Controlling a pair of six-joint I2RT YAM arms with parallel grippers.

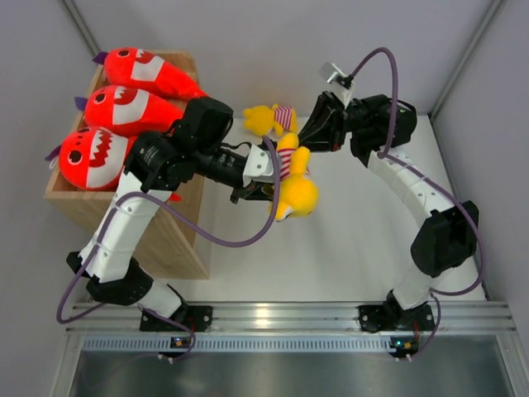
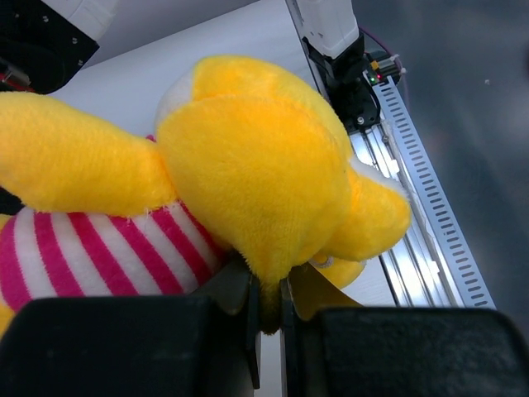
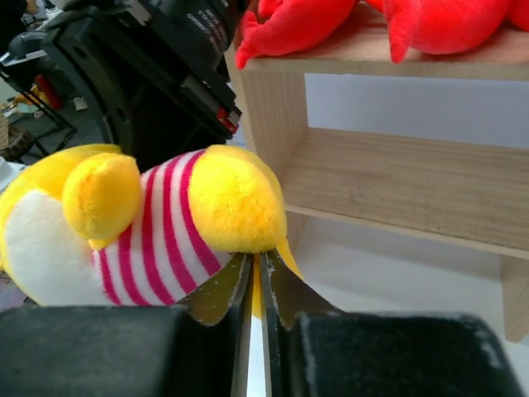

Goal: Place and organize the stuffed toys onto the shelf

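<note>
Red sharks (image 1: 124,112), all three, lie on the shelf (image 1: 178,244). We see left jaws and right jaws both pinched, seemingly, on one yellow toy (image 1: 296,194) above the desk (image 1: 355,248); the other toy (image 1: 266,118) lies beside the shelf, unplaced.

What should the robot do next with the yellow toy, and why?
Probably the right gripper should open: it and the left gripper both seem to pinch the same yellow toy, so neither arm can carry it to the shelf.

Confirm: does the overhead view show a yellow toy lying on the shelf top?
No, the shelf top carries only three red sharks; both yellow toys are off to its right.
</note>
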